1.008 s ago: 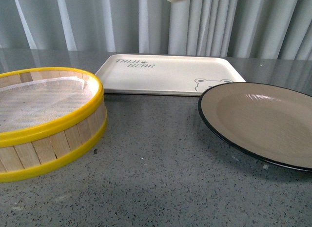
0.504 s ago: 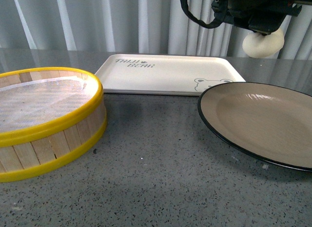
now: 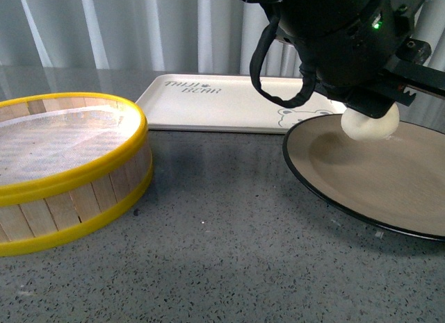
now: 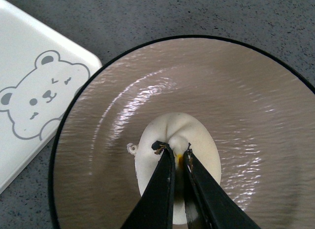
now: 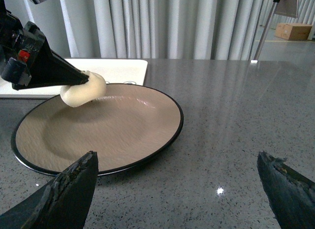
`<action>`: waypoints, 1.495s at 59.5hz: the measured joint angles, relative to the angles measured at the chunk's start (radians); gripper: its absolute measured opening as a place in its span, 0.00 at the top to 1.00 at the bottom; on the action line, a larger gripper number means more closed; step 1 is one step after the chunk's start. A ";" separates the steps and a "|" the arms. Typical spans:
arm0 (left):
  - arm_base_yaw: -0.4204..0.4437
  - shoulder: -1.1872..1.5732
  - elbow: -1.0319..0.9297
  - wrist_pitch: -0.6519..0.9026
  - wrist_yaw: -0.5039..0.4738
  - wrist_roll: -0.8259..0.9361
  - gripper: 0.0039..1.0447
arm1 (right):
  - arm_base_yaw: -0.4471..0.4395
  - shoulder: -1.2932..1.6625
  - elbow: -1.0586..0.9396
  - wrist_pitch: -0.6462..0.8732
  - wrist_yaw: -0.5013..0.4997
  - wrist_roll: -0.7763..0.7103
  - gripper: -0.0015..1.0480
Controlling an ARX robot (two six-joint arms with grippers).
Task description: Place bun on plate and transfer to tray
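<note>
Lowered since half a second ago, the bun (image 3: 370, 123) is now brought down from above the far rim to just over the plate (image 3: 375, 184), near its middle as seen in the left wrist view. It is pinched by its pleated top in the left gripper (image 4: 173, 149), whose jaws are clamped on it, so that it hangs beneath and can be set down upright. A shadow under it suggests contact is not yet made. The right gripper (image 5: 177, 157) is held spread wide and empty beside the plate, probably kept ready for carrying it to the tray (image 3: 229, 104) just behind.
</note>
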 joint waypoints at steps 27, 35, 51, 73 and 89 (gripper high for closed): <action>-0.079 0.074 0.002 0.045 -0.043 0.005 0.97 | 0.000 0.000 0.000 0.000 0.000 0.000 0.08; -0.082 0.093 0.019 0.053 -0.062 0.005 0.97 | 0.000 0.000 0.000 0.000 0.000 0.000 0.08; -0.065 0.098 0.036 0.072 -0.082 0.023 0.97 | 0.000 0.000 0.000 0.000 0.000 0.000 0.08; -0.058 0.100 0.032 0.087 -0.094 0.038 0.97 | 0.000 0.000 0.000 0.000 0.000 0.000 0.08; -0.074 0.100 0.023 0.054 -0.088 0.055 0.73 | 0.000 0.000 0.000 0.000 0.000 0.000 0.08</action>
